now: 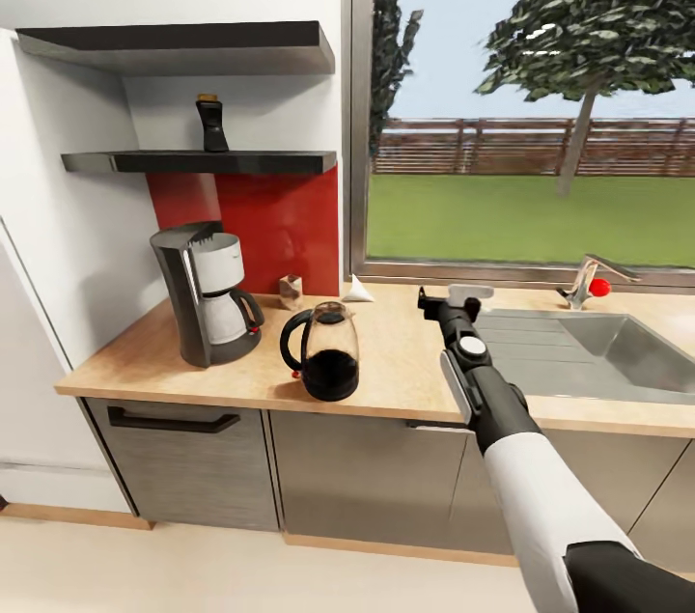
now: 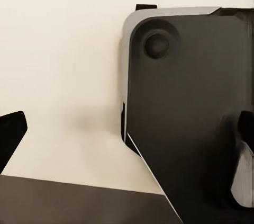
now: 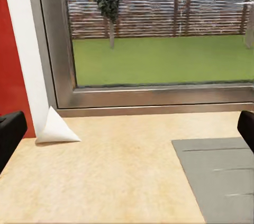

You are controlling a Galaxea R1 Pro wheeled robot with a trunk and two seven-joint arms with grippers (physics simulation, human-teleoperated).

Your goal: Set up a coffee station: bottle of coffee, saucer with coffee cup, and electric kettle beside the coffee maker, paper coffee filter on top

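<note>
While most of the coffee station is yet to be assembled, the following is catalogued, largest first. The kitchen countertop (image 1: 405, 372): light wood, with a steel sink (image 1: 618, 352) at the window end. The kitchen shelf (image 1: 193, 162): the lower of two glossy black boards, above a red splashback. The coffee maker (image 1: 208, 294): kept on the worktop near the wall, as required. The electric kettle (image 1: 323, 352): set just beside the coffee maker, dark inside; this step is judged done. The right gripper (image 1: 446, 302): held over the worktop between kettle and sink, its fingers seen wide apart in the right wrist view and nothing held. The left gripper (image 2: 127, 134): fingers likewise apart, faced toward the robot's own dark body panel. The bottle of coffee (image 1: 210, 125): upright on the lower shelf, not yet moved. The paper coffee filter (image 3: 55, 127): a white cone lying on the worktop by the window frame, not yet placed. A small brown box (image 1: 291, 290): behind the kettle. No lettering can be read on anything.
</note>
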